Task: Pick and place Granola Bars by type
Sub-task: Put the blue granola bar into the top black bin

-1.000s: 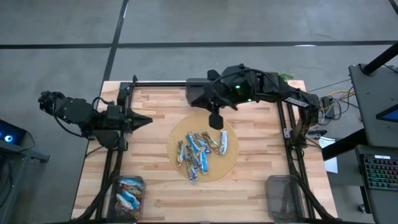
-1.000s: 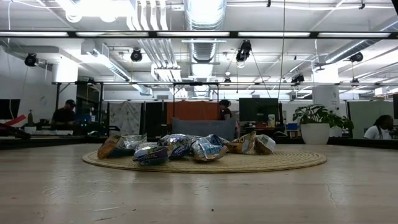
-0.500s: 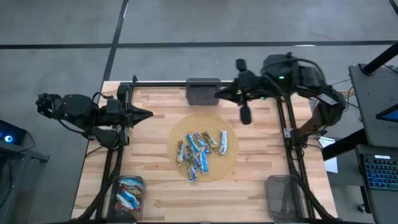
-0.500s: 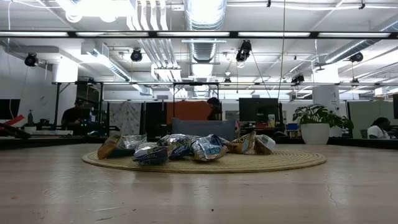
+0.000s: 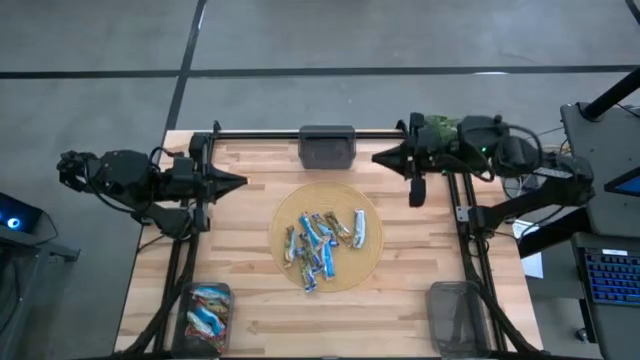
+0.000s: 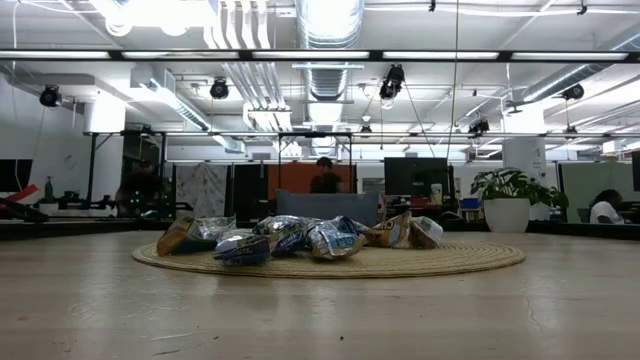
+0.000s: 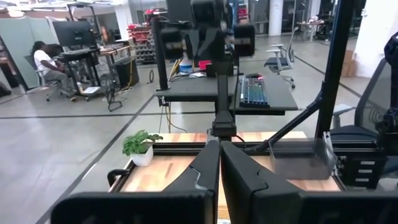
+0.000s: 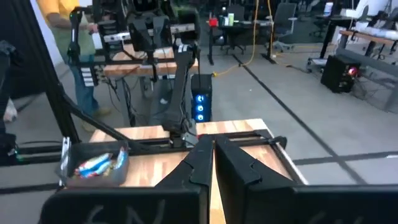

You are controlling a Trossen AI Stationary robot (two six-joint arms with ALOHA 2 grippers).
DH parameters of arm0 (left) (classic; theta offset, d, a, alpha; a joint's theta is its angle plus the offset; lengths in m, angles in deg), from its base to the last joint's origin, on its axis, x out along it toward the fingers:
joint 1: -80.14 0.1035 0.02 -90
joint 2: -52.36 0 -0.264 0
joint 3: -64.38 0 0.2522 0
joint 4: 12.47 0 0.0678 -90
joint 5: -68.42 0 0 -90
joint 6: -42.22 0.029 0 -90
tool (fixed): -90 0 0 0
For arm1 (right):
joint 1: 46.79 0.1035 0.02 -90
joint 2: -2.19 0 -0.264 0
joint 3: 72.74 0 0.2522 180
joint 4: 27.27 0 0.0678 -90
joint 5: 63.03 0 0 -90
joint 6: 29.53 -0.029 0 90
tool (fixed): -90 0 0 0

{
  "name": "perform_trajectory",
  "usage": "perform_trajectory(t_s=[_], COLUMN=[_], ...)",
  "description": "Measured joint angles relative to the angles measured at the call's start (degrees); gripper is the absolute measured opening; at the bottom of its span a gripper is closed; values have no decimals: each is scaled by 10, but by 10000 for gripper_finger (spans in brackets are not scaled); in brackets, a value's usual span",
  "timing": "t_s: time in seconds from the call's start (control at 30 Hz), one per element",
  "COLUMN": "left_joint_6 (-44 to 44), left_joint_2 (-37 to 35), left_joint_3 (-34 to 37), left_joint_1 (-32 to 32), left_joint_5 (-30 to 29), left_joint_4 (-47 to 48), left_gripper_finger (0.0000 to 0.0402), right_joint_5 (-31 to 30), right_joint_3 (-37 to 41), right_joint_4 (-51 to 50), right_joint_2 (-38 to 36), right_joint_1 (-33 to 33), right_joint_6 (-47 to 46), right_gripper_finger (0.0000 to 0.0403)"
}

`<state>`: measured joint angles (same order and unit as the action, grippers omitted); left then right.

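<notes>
The Granola Bars [image 5: 322, 238] lie in a loose heap at the centre of the high view, on a round woven mat [image 5: 286, 262] that rests on the wooden table [image 5: 400, 300]. Several bars overlap or lean on one another; one pale bar [image 5: 359, 226] lies at the right edge of the heap, only just touching its neighbours. A further batch of blue-and-white bars [image 5: 207, 306] sits in the bin at lower left [image 5: 189, 296]. The bin at lower right [image 5: 458, 313] and the bin at top centre [image 5: 327, 146] show no contents.

Handling, as a judgement: the bars appear light and slim, with shiny crinkled foil that is likely slippery and will give under pressure. A grip across the narrow width at mid-length seems soundest; the crimped ends would probably slide or tear. The pale outlying bar offers the clearest access.

The left gripper [image 5: 237, 183] hangs at centre left, the right gripper [image 5: 380, 157] at upper right. Both are closed tight, fingers together, and hold nothing; both stand well apart from the heap.

Wrapper printing shows as colour only. No brand or wording is legible in any view.
</notes>
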<state>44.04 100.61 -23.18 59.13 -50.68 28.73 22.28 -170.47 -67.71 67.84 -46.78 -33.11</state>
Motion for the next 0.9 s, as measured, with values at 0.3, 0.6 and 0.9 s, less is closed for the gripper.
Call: perform_trajectory(t_s=[0.3,0.6,0.9], left_joint_6=[-13,-53,-69], left_joint_2=[5,1,0], left_joint_3=[17,113,195], left_joint_1=[28,51,105], left_joint_5=[0,70,120], left_joint_4=[-1,-107,-209], left_gripper_finger=[0,0,0], right_joint_5=[0,6,6], right_joint_3=[185,316,346], right_joint_4=[119,294,295], right_joint_2=[-39,-79,-104], right_joint_1=[5,10,10], right_joint_6=[-84,-85,-100], right_gripper_finger=[8,8,8])
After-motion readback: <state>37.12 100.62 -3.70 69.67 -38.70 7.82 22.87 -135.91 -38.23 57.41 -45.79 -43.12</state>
